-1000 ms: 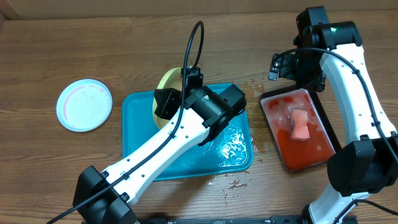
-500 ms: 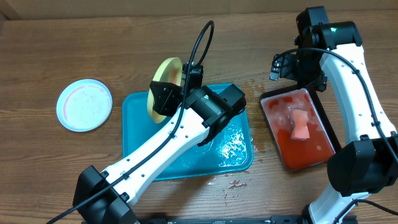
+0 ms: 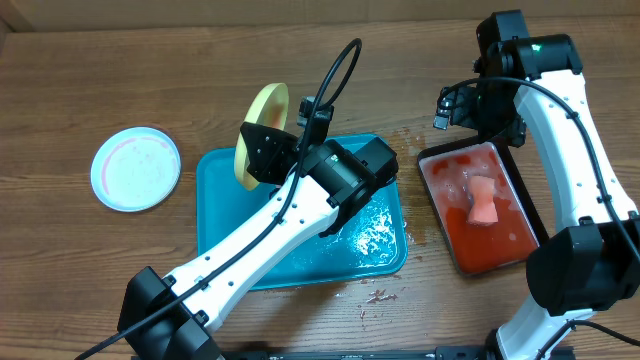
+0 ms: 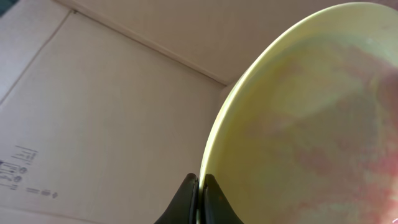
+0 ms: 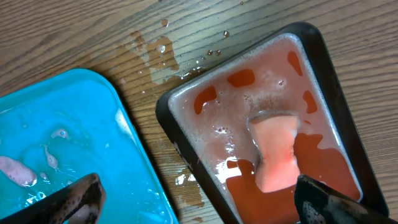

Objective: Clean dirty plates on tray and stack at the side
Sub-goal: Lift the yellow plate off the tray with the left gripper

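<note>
Two plates show. One pale yellow plate point(image 3: 262, 120) is pinched at its rim by the left end effector point(image 4: 198, 186), whose two dark fingertips press together on the thin edge. The plate stands tilted on edge in the air over the 11 o'clock corner of the tray point(image 3: 222, 200). In the left wrist view its smooth, shallow round face carries a faint pinkish film. The second plate point(image 3: 135, 168) – round, light blue at the rim and pale in the middle – lies flat on the wooden worktop point(image 3: 100, 70), at 9 o'clock of the tray and a narrow gap away from it.

The single turquoise tray is a glossy plastic rectangle with rounded corners and a raised rim, with wet foam point(image 3: 375, 230) toward its 4 o'clock side.

At 3 o'clock sits one black tray point(image 5: 161, 112) of thin red liquid, with one pink sponge point(image 5: 277, 158) in it – pinched at the waist. The right end effector point(image 5: 196, 198) hangs above with fingers spread wide, holding nothing.
</note>
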Available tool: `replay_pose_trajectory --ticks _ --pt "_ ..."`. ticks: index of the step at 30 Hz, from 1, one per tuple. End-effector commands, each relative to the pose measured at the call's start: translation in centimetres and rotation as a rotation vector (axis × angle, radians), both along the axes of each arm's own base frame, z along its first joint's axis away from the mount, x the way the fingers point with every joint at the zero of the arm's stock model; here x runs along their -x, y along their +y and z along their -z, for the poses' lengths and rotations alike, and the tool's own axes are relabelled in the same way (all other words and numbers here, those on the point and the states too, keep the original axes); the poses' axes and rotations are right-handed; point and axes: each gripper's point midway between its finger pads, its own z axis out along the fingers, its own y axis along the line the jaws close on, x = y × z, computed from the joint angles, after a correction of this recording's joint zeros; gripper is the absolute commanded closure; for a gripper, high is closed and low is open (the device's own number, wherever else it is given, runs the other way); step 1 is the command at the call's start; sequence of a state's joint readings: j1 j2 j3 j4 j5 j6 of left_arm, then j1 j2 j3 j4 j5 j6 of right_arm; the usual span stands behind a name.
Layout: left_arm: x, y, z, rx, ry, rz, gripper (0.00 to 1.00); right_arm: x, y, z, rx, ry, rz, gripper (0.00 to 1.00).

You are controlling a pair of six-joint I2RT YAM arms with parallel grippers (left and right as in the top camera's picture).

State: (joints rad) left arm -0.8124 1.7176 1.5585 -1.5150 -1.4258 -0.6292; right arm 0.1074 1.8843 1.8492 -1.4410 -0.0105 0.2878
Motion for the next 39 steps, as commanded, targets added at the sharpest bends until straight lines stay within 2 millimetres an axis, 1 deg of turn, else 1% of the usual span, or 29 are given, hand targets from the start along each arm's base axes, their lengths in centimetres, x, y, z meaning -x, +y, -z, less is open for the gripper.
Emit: replay_pose_trajectory --ticks 1,9,15,31,34,36,37,39 --pt "-0.1 -0.7 -1.9 -0.038 -0.056 0.028 0.96 0.1 -0.1 -0.9 0.010 -0.029 -0.005 0.00" --pt "0.3 -1.8 -1.9 -0.037 -0.056 0.060 0.96 -0.2 -0.1 -0.9 0.009 -0.042 -0.005 0.00" --pt "0.4 -2.0 -1.9 -0.039 -0.055 0.067 0.96 -0.3 -0.1 -0.9 0.009 -0.045 -0.006 0.00" --pt "0.4 -2.0 -1.9 -0.037 -0.057 0.068 0.96 -0.3 -0.1 -0.9 0.009 -0.045 -0.006 0.00" --pt "0.1 -1.8 -1.7 0.004 -0.080 0.052 0.96 -0.3 -0.1 -0.9 0.009 -0.046 -0.005 0.00" --pt "0.2 -1.4 -1.6 -0.069 -0.007 0.055 0.96 -0.2 -0.1 -0.9 0.009 -0.042 -0.005 0.00" --pt "0.5 -1.7 -2.1 -0.073 -0.035 0.066 0.96 -0.1 -0.1 -0.9 0.010 -0.038 -0.006 0.00" --pt "0.4 -2.2 -2.5 0.019 -0.155 0.065 0.96 0.0 -0.1 -0.9 0.011 -0.036 -0.006 0.00"
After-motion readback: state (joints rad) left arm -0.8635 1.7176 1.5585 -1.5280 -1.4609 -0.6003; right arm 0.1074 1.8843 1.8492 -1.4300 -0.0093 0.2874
